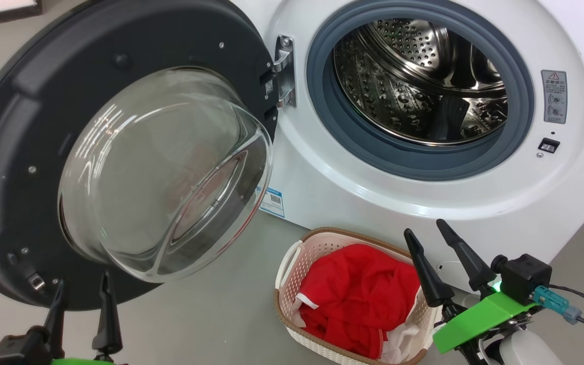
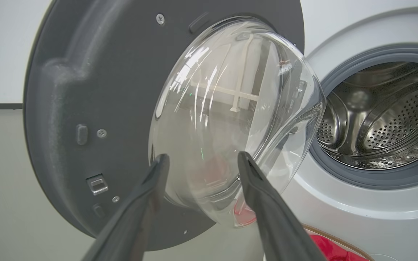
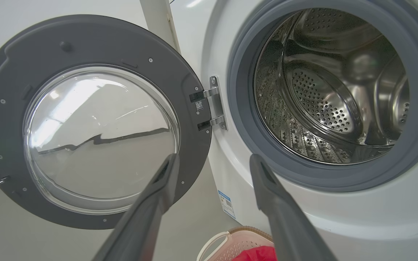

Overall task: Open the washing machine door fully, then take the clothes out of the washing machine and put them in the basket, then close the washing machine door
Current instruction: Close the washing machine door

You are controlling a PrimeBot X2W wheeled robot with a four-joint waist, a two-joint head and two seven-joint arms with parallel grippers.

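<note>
Head view: open door [image 1: 119,167] near basket [image 1: 288,299].

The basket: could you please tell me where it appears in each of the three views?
Head view: basket at bottom centre.
Left wrist view: rim sliver, bottom right.
Right wrist view: bottom edge, between the fingers.
Shared landmark: the open door, up and left of it in all three.

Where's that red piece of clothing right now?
In the head view's lower middle, the clothes lie bunched inside the basket on the floor in front of the washing machine, below its drum opening and just left of the right gripper.
</note>
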